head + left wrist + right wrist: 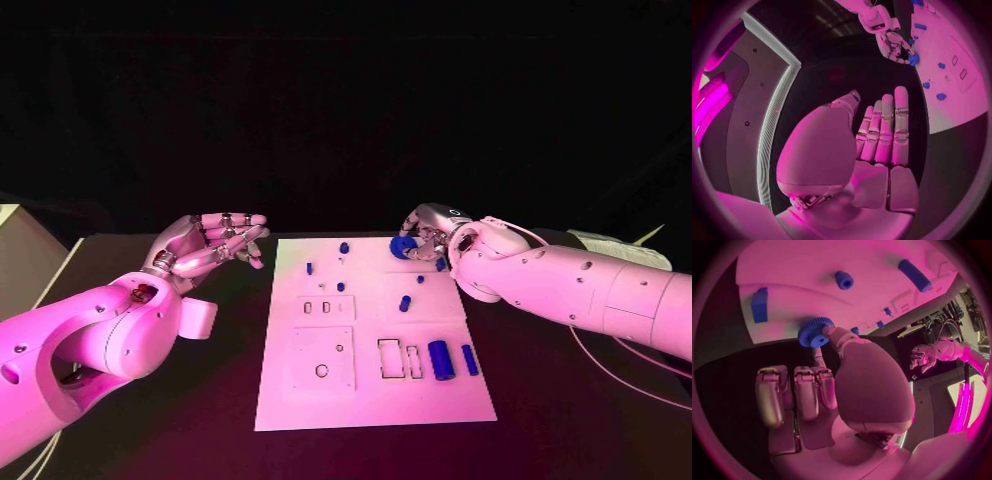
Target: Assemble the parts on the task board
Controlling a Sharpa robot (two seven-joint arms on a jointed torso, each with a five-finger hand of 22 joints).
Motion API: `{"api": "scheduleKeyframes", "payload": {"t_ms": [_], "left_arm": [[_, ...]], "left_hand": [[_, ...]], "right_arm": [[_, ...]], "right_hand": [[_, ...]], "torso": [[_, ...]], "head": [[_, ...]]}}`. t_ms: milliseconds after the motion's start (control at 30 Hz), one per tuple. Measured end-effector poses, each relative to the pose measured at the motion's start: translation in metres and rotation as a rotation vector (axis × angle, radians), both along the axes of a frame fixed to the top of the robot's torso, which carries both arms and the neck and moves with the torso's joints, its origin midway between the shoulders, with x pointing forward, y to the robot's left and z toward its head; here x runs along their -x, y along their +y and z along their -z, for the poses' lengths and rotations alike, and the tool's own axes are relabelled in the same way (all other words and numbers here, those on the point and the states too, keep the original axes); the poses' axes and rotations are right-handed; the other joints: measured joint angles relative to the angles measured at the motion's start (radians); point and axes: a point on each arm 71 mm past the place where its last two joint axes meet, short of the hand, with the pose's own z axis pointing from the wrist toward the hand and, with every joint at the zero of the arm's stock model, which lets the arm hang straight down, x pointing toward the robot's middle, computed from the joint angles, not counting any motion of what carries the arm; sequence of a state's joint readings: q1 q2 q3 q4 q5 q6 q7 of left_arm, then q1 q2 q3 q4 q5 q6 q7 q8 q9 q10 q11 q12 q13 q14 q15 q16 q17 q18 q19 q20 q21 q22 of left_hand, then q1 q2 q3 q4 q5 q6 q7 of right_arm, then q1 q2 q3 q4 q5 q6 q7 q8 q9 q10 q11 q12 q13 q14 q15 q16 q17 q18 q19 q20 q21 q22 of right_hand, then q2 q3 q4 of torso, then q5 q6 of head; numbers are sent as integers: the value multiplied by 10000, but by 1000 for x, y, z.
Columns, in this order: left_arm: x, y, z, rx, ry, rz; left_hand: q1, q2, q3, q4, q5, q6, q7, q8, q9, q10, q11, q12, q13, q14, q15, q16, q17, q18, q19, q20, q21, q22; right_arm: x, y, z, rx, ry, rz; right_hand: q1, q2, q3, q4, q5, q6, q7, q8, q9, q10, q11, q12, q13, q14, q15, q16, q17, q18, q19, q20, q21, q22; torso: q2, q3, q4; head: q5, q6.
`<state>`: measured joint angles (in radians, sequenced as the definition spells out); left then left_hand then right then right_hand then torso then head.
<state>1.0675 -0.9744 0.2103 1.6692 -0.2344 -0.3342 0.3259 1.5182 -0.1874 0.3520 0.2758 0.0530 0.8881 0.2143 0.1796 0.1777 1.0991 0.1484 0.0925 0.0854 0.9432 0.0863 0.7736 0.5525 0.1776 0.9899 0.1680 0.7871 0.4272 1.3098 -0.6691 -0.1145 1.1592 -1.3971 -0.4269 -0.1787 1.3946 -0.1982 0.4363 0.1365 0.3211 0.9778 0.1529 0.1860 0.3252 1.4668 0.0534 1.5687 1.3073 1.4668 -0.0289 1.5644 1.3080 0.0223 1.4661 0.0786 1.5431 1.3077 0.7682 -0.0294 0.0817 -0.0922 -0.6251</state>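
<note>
My right hand [430, 234] pinches the round blue toothed gear [402, 247] at the white task board [372, 400]'s upper right edge; I judge it must stay level for seating, while my left hand [211, 244] hovers empty, fingers apart.

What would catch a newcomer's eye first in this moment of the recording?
First, the right hand at the far right corner of the white task board, pinching a round blue gear-like part between thumb and a finger. Next, the left hand, raised off the board's left edge with fingers apart and nothing in it. Then the blue cylinder lying beside rectangular cutouts near the board's near right corner.
</note>
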Motion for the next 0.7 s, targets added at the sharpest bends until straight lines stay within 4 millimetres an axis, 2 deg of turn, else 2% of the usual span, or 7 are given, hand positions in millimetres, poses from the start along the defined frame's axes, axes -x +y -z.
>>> {"api": "scheduleKeyframes", "payload": {"t_ms": [100, 267, 467, 700], "left_arm": [[0, 0, 0, -1, 2, 1], [0, 0, 0, 1, 5, 10], [0, -2, 0, 12, 8, 33], [0, -3, 0, 27, 13, 58]], "left_hand": [[0, 0, 0, 0, 0, 0, 0, 0, 0, 0, 0, 0, 0, 0, 0, 0, 0, -1, 0, 0, 0, 0], [0, 0, 0, 0, 0, 0, 0, 0, -1, 0, 0, 0, 0, 0, 0, 0, 0, -1, 0, 0, 0, -1], [0, 0, 0, 0, 0, 0, 0, 0, -1, 0, 0, 0, -1, 0, 0, 0, 0, 0, 0, 0, 0, 7], [0, 0, 0, 0, 0, 0, 0, 0, 9, 0, -1, 0, -1, 0, 0, 0, 0, 0, 0, 0, 0, 6]], "right_arm": [[5, 12, -4, -15, -459, -364], [14, 43, -10, -95, -1094, -1111], [19, 80, -12, -191, -1437, -1843], [19, 101, -5, -145, -1432, -2099]], "right_hand": [[-78, -78, 1, -1, 4, 1, 0, 0, 0, 0, 0, 0, 1, 0, 0, 0, 0, 0, 0, 0, 0, 4], [-171, -167, 57, 3, 5, 7, 0, 4, 1, 0, 0, 0, 8, 0, 0, 0, 0, 0, -8, -63, 0, 4], [-187, -151, 58, 3, 5, 16, 1, 12, 1, -1, 1, 0, 7, 0, 1, 0, 0, 0, 0, -72, -1, 3], [-289, -179, 57, 3, -58, 36, -16, 23, 1, -1, 1, 0, 7, 0, 1, 0, -1, 0, 0, -72, -1, 2]], "torso": [[-1, -4, -3], [0, -4, 5], [4, -16, 28], [15, -18, 34]], "head": [[4, 14], [10, 27], [13, 55], [35, 63]]}}
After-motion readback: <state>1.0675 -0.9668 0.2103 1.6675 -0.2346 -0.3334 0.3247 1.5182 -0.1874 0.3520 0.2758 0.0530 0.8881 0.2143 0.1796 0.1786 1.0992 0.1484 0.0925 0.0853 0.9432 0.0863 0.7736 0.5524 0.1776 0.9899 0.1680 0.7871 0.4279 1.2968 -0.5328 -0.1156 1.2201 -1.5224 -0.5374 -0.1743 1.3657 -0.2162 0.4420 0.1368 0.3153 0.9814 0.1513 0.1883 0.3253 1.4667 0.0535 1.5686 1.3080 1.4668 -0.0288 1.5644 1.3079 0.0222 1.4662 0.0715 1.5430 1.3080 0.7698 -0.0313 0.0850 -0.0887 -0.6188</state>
